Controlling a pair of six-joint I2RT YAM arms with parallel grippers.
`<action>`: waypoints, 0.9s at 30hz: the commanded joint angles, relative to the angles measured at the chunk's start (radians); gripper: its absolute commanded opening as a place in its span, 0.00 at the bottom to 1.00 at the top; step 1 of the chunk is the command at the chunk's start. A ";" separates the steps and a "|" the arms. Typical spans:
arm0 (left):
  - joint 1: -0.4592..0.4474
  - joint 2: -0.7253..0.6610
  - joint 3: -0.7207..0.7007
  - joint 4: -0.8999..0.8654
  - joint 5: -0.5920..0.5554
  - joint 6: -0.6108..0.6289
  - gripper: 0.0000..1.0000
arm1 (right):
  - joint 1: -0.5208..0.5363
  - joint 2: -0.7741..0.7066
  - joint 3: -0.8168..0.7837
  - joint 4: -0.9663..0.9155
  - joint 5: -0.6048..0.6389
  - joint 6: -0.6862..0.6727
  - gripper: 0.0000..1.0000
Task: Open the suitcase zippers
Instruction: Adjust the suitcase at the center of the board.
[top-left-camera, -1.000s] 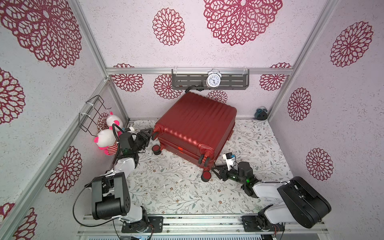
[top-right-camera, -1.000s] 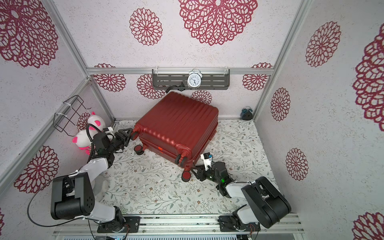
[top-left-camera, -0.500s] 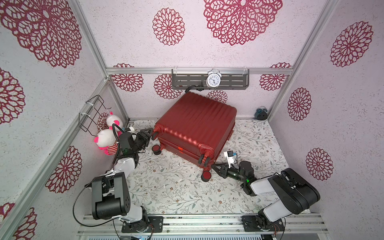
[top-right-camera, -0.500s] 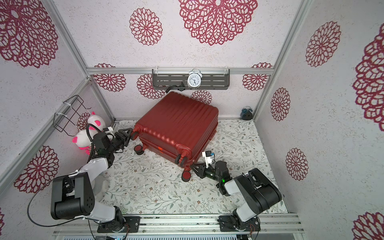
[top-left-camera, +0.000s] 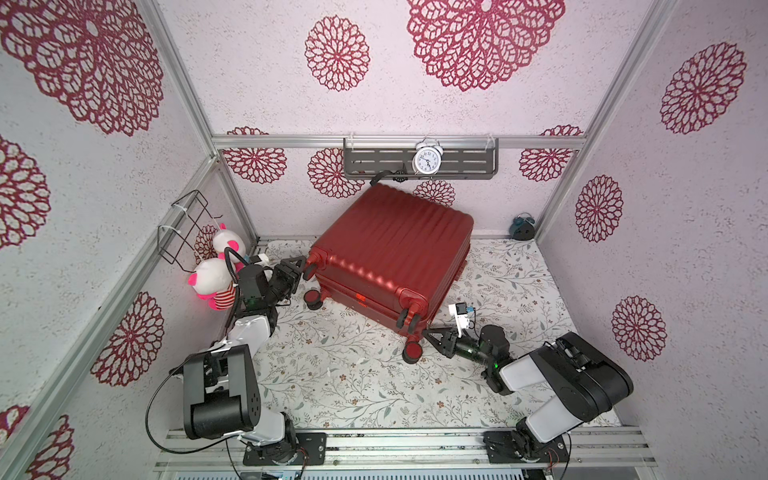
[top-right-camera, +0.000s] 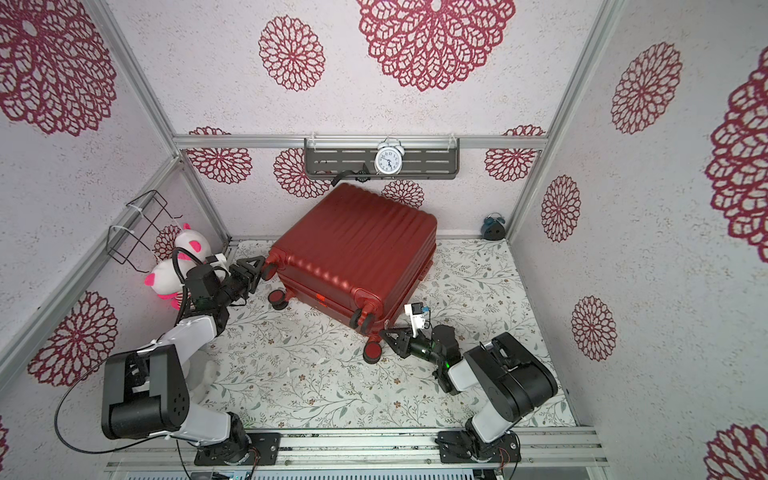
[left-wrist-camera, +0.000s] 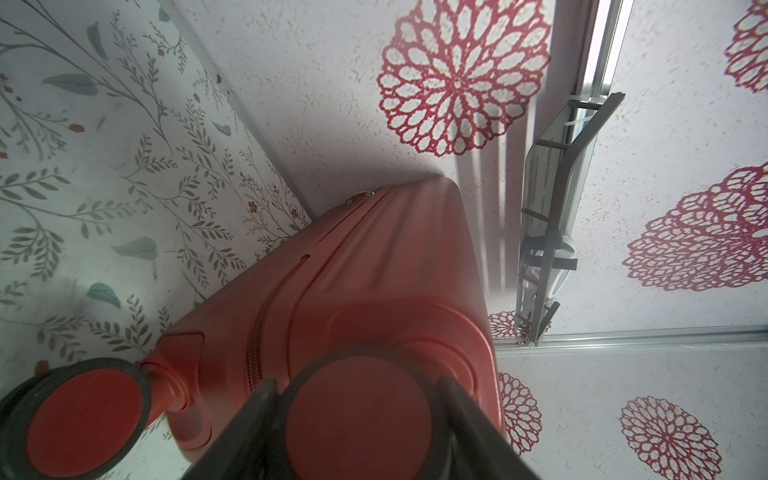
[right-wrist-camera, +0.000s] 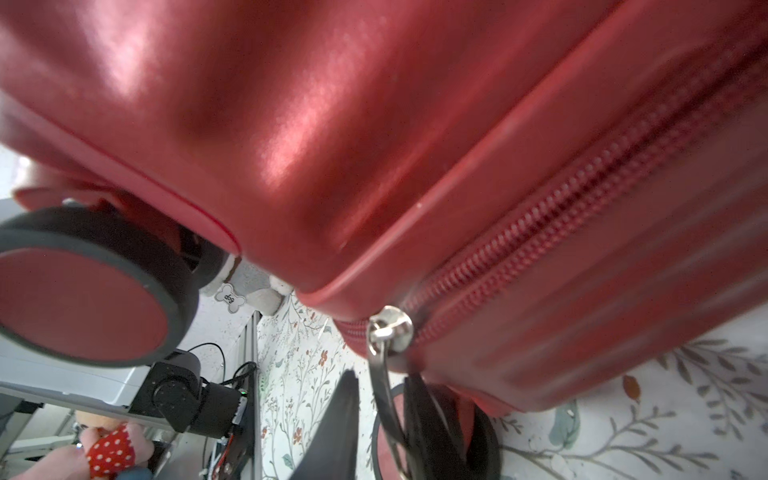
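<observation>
The red ribbed suitcase (top-left-camera: 395, 249) (top-right-camera: 357, 249) lies flat at the back, both shells together. My left gripper (top-left-camera: 301, 270) (top-right-camera: 262, 268) (left-wrist-camera: 355, 382) is shut on its upper left wheel (left-wrist-camera: 357, 419). The red zipper track (left-wrist-camera: 257, 345) runs beside that wheel. My right gripper (top-left-camera: 428, 334) (top-right-camera: 384, 334) (right-wrist-camera: 380, 374) sits low at the near right corner, by the bottom wheel (top-left-camera: 411, 353). A silver zipper pull (right-wrist-camera: 380, 395) hangs from its slider (right-wrist-camera: 390, 324) between the right fingers. It rests against one finger with a slim gap to the other. The zipper track (right-wrist-camera: 540, 232) is open to the right of the slider.
Pink and white plush toys (top-left-camera: 212, 278) and a wire basket (top-left-camera: 187, 224) stand by the left wall behind my left arm. A grey shelf with an alarm clock (top-left-camera: 426, 160) hangs above the suitcase. A small blue object (top-left-camera: 523, 226) sits in the back right corner.
My right gripper has moved in towards the suitcase's near corner and its jaws have narrowed around the zipper pull. The left arm and the suitcase have not moved.
</observation>
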 joint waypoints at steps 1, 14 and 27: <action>-0.001 -0.010 -0.011 0.002 -0.005 0.009 0.34 | 0.002 0.013 0.009 0.069 -0.014 0.010 0.06; -0.037 -0.043 -0.056 0.006 -0.046 0.013 0.34 | 0.080 0.092 0.008 0.196 -0.013 0.070 0.00; -0.082 -0.070 -0.090 0.008 -0.089 0.008 0.34 | 0.198 0.103 0.011 0.258 0.051 0.021 0.00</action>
